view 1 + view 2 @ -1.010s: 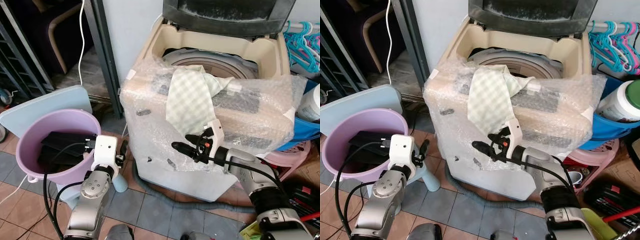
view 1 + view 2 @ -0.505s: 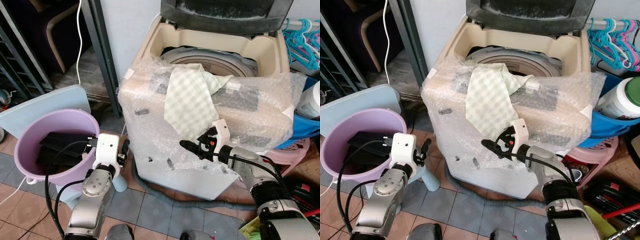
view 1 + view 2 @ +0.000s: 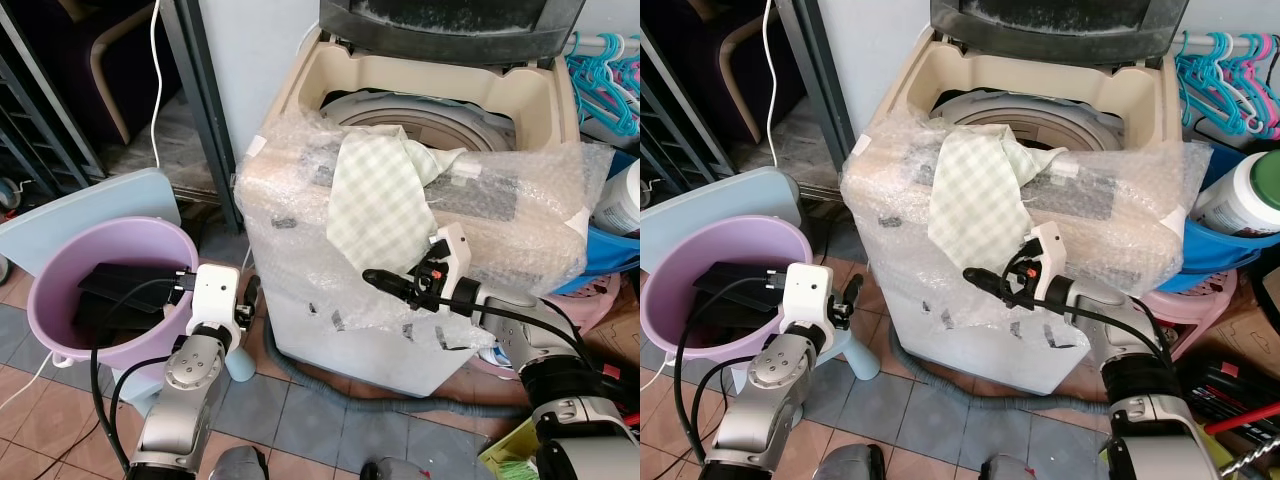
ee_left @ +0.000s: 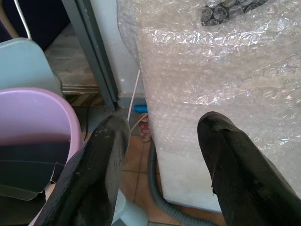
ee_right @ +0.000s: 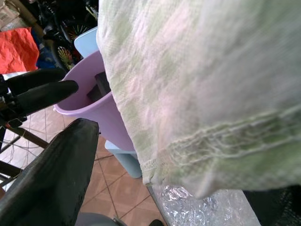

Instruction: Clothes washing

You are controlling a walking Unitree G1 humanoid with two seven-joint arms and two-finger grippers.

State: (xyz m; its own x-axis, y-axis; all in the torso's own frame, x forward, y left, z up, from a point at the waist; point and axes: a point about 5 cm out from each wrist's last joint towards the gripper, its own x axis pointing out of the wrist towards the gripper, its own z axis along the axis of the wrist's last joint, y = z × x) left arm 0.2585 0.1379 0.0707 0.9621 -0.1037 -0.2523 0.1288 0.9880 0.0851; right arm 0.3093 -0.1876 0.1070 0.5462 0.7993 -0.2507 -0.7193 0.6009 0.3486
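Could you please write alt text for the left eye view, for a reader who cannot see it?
A checked cloth hangs over the bubble-wrapped front of an open washing machine, and the right gripper reaches toward the cloth's lower edge. The left gripper hangs low beside a purple bucket holding dark, stiff pieces.
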